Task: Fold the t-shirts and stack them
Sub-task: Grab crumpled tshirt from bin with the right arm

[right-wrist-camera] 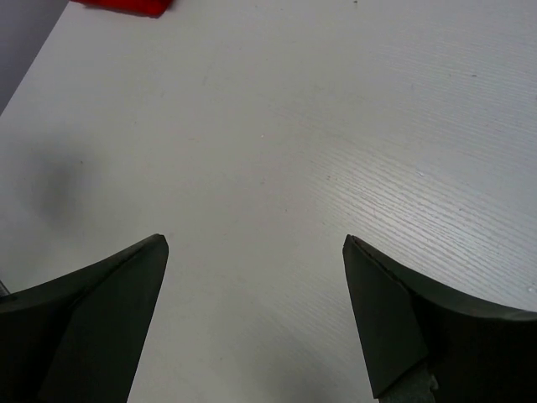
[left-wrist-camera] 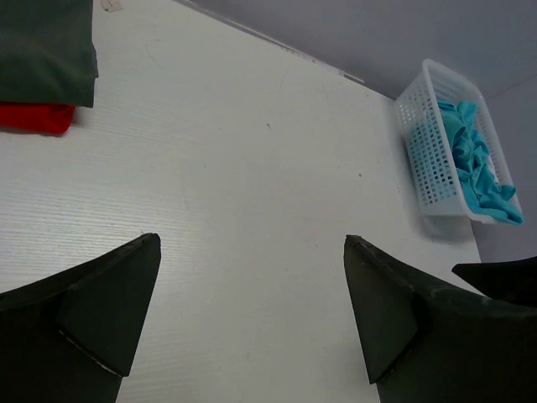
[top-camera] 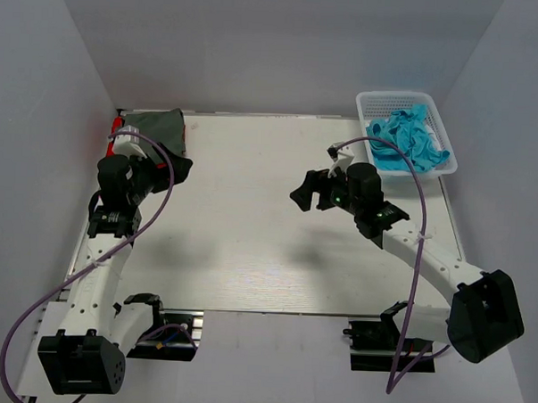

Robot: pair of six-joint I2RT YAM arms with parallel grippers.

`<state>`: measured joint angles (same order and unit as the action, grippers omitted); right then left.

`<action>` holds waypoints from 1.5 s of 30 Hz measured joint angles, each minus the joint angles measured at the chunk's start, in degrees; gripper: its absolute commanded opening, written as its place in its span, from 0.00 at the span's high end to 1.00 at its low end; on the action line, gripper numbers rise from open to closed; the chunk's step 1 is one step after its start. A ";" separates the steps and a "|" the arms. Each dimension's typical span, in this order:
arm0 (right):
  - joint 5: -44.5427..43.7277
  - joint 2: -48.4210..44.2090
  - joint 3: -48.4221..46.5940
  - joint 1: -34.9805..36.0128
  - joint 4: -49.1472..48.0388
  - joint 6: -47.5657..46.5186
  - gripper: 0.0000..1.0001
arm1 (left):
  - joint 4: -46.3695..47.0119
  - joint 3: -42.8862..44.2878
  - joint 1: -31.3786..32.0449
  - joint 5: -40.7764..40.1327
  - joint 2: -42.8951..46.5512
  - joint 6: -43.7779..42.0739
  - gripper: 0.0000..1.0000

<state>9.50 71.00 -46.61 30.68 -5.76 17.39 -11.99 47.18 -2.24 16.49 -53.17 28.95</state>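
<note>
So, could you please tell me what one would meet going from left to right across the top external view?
red t-shirt → dark grey t-shirt → right gripper, open over the table → white mesh basket holding the turquoise t-shirts

This looks like a robotics lab test cell: plain pale panels point(top-camera: 41, 111) wall in a bare white bench point(top-camera: 249, 254), and a left arm point(top-camera: 96, 270) and right arm point(top-camera: 427, 256), trailing purple cables point(top-camera: 412, 288), are bolted at its near edge.
</note>
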 measured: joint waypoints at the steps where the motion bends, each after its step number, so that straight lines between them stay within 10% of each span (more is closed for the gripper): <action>1: -0.02 0.00 -0.04 0.24 -0.11 0.02 0.10 | 0.00 0.00 0.00 0.15 0.09 0.00 0.00; 18: -21.77 8.22 -16.31 -2.69 10.12 -1.31 0.10 | -0.61 -0.24 0.00 -0.09 -1.03 0.00 0.00; 45: -14.73 50.29 -68.32 -44.48 36.52 -4.50 0.18 | -0.20 1.57 0.02 -2.62 -14.05 -1.46 0.00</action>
<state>-5.23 121.30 -114.93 -13.80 30.76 12.88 -12.19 48.75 -2.22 13.87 -67.22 27.49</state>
